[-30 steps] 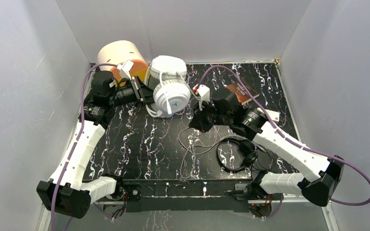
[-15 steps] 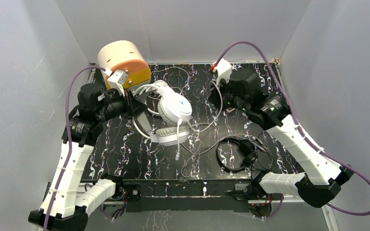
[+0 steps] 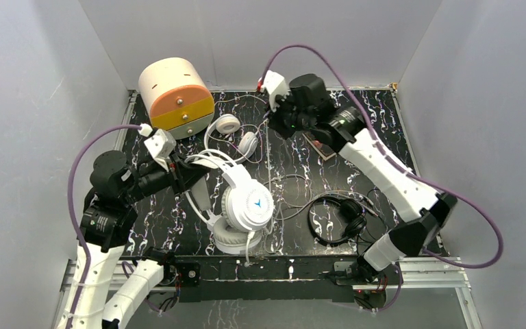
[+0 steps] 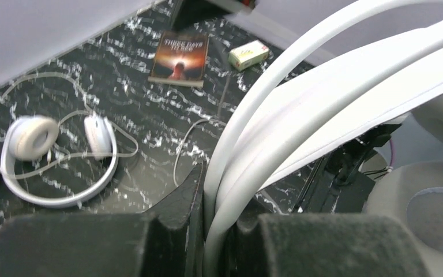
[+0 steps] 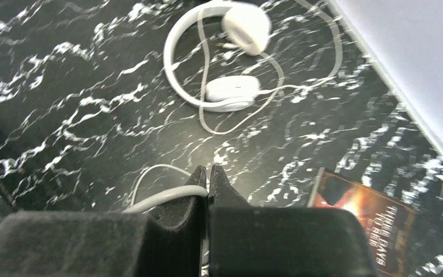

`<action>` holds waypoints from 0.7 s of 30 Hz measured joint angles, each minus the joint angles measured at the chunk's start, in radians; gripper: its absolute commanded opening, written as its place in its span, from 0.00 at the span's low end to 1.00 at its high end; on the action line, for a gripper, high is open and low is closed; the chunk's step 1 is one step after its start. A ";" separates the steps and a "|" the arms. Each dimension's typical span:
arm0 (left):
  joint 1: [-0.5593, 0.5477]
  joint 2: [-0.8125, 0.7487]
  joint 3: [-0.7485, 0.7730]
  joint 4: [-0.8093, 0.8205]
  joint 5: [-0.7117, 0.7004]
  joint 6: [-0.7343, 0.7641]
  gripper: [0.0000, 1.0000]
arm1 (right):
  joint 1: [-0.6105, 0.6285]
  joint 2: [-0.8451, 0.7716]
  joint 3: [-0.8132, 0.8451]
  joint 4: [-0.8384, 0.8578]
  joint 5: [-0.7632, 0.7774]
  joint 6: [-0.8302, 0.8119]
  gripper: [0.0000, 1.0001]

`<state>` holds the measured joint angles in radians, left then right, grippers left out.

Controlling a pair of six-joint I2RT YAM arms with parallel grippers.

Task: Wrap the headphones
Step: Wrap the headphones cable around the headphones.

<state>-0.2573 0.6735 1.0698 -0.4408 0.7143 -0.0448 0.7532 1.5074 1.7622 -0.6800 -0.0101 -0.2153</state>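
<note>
So the left gripper (image 4: pixel 213 196) is clamped on the headband of the big white over-ear pair (image 3: pixel 246 205). In the left wrist view the white band runs right up between the fingers. The pair sits over the near-left part of the black marbled tabletop (image 3: pixel 171 219), cups stacked one over the other and leaning toward the front edge. I can't tell whether the lower cup actually touches the surface.

The right gripper (image 5: pixel 209 173) is up toward the back of the tabletop, pinched closed on a thin white cord (image 5: pixel 161 199) that loops away to one side. Pretty sure it's the big pair's cord, but the pictures don't settle it.

Other stuff:
- the slim white on-ear pair (image 3: pixel 233 133) lies flat near the back, own cord looped loosely around it, just in front of the cream and orange round container (image 3: pixel 174 92)
- the small black pair (image 3: pixel 339 216) lies at the near right, cable spread loose around it
- a book (image 4: pixel 180 57) lies flat by the right arm, with a little box (image 4: pixel 248 55) close beside it
</note>
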 measured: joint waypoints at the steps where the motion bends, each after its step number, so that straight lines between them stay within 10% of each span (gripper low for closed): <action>1: 0.000 -0.006 0.003 0.016 0.015 -0.005 0.00 | 0.000 0.018 -0.005 -0.002 -0.027 -0.002 0.00; 9: 0.000 0.038 0.009 0.127 0.100 -0.053 0.00 | 0.002 0.162 0.047 -0.072 -0.146 0.019 0.00; 21: -0.119 0.198 -0.024 0.137 -0.027 -0.068 0.00 | -0.014 0.397 0.557 -0.286 -0.152 0.023 0.00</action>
<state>-0.3759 0.8719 1.0462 -0.3042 0.6872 -0.1131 0.7387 1.9041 2.3192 -0.9657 -0.1623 -0.1925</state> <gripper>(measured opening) 0.091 0.076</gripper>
